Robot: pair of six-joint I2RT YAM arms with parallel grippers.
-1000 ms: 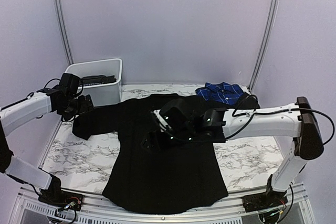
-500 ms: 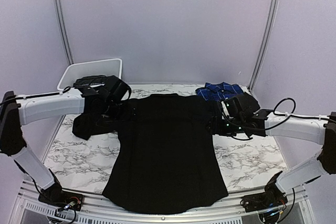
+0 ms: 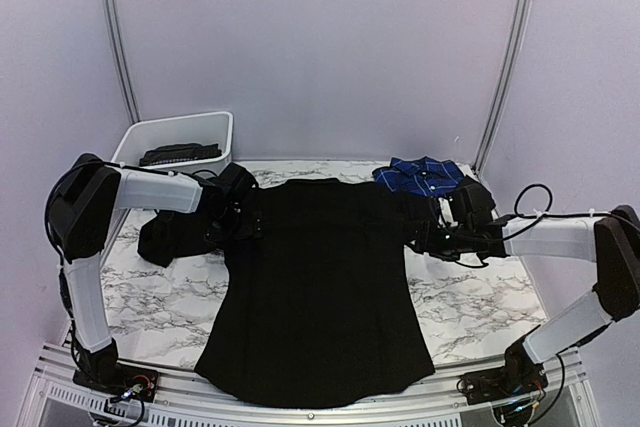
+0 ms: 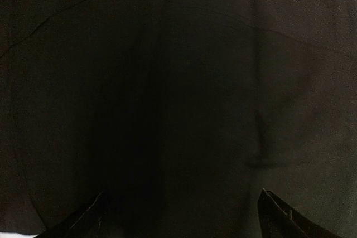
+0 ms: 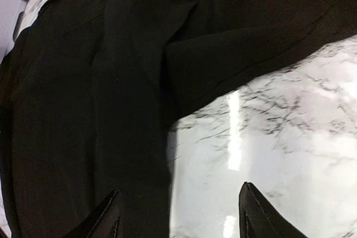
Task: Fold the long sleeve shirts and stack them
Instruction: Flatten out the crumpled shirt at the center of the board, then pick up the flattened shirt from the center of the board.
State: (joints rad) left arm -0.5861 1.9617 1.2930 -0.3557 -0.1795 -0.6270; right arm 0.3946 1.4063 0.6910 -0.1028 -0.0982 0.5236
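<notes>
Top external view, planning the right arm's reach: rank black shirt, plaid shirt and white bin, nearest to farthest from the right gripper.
1. Black shirt, right edge beneath the right gripper.
2. Plaid shirt, just behind.
3. White bin, far left corner.

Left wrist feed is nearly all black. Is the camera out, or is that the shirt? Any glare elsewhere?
Left wrist view: working, just dim; the large plain black cloth shirt fills it, with faint creases showing. Right wrist view: fairly sharp, with a bright vertical glare streak on the glossy white marble-patterned tabletop. Top external view: evenly lit and sharp, though the shirt reads as a flat dark mass.
</notes>
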